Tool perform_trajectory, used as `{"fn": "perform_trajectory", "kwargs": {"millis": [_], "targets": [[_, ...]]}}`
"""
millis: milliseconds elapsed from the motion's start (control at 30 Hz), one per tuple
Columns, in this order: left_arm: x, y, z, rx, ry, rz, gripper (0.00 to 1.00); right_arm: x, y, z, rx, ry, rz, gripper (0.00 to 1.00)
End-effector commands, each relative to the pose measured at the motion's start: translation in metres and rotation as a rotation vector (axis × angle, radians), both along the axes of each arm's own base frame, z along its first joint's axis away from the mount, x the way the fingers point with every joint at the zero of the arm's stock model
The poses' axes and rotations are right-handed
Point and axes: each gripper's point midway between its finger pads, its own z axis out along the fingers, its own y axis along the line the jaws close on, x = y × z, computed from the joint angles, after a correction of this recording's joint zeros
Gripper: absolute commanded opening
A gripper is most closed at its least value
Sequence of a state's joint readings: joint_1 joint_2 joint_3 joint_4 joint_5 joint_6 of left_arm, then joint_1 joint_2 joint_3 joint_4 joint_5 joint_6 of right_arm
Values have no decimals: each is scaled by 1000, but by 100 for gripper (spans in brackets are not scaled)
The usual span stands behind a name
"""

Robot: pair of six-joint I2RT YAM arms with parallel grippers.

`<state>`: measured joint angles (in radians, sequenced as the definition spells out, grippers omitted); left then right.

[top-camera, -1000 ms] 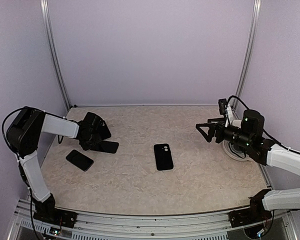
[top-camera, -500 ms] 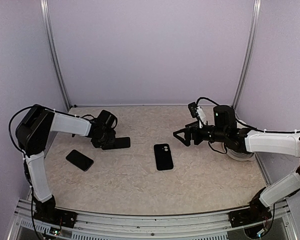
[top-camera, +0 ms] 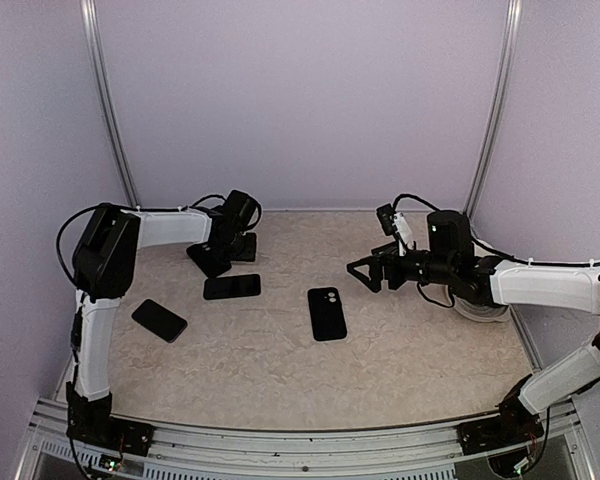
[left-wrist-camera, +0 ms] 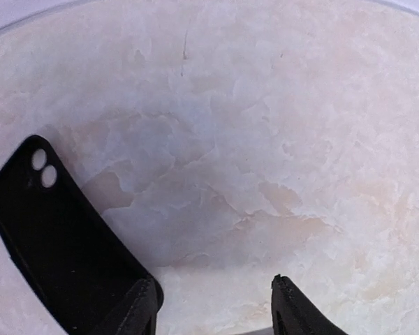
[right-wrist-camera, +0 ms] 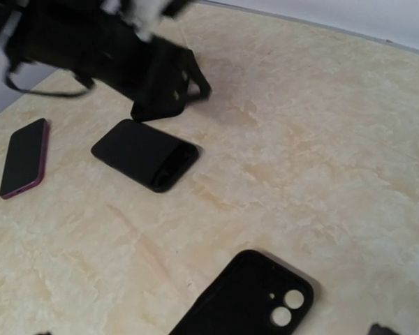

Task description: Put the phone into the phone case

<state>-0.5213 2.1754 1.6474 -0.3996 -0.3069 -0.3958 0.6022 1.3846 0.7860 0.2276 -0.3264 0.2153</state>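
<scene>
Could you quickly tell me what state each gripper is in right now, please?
Left gripper: open, holding nothing.
Right gripper: open, holding nothing.

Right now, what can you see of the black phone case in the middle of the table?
The phone case is matte black, seemingly soft plastic, a rounded rectangle with two round camera holes near one far corner, looking pale like the table. It lies flat, open side up, mid-table. Nothing touches it; the open right gripper hovers nearby.

Top camera looks down from behind; wrist cameras closely share the table [top-camera: 410, 340]
</scene>
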Motion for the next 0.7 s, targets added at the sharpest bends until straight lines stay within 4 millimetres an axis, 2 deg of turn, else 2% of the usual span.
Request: {"fn": "perform_trajectory", "kwargs": {"millis": [0,67,233,333,567,667], "targets": [[-9,10,-52,121,162,-55,48,-5,-1,9,-2,-25,-3,98],[-10,10,-61,127,179,-60,47,-6,-3,8,-1,-27,-9,98],[-20,12,-70,111,213,-50,45,-8,-6,8,-3,-25,-16,98],[-48,13,-85,81,275,-48,43,-8,-8,10,-3,-31,-25,98],[-98,5,-79,61,309,-77,43,-5,-4,16,7,-51,-12,99],[-116,0,-83,78,333,-102,43,-3,-2,17,2,-50,-9,99]]}}
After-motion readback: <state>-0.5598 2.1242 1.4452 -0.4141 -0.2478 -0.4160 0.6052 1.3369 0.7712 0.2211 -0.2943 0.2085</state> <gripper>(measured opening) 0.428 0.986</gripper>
